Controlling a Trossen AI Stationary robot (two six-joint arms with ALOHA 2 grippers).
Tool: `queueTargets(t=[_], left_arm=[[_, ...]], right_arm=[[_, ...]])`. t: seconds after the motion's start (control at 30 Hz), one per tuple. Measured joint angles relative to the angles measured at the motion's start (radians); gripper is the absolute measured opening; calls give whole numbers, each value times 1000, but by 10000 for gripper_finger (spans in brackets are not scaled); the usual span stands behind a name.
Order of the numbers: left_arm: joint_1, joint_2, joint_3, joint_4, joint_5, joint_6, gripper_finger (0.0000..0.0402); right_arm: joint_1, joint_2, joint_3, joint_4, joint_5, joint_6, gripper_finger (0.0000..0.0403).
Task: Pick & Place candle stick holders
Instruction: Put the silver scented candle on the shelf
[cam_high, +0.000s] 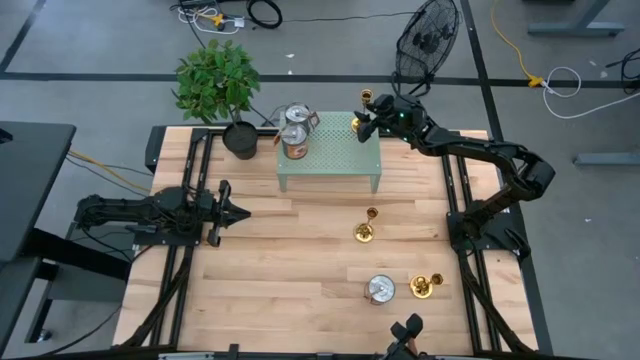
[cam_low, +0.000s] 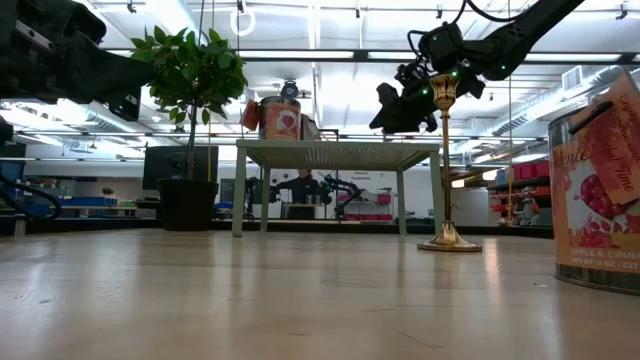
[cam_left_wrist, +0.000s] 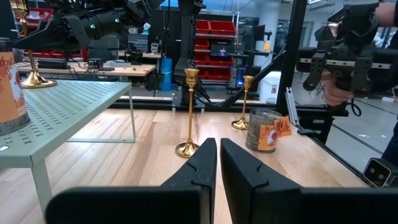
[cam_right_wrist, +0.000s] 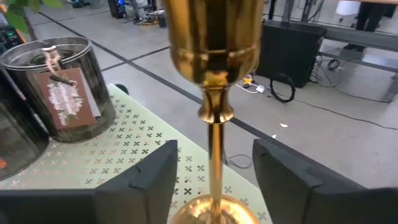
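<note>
One gold candle stick holder (cam_right_wrist: 214, 74) stands upright with its round base (cam_right_wrist: 214, 211) on the green perforated stand (cam_high: 330, 155), at the stand's far right corner. My right gripper (cam_right_wrist: 214, 168) is open, one finger on either side of the thin stem with a gap on both sides. Two more holders (cam_high: 365, 230) (cam_high: 425, 287) stand on the wooden table by their bases. My left gripper (cam_high: 235, 212) waits shut at the table's left, holding nothing.
Two tins (cam_high: 295, 125) (cam_high: 293, 146) stand on the stand's far left part, across from the placed holder. A third tin (cam_high: 379, 290) sits near the front holder. A potted plant (cam_high: 218, 80) stands at the far left. A person's hand (cam_left_wrist: 339, 93) shows beyond the table.
</note>
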Motion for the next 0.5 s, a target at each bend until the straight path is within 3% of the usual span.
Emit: queueTargets(t=[0.5], left_arm=[[0, 0, 0, 0, 0, 0, 30]], right_arm=[[0, 0, 0, -47, -23, 23, 297]])
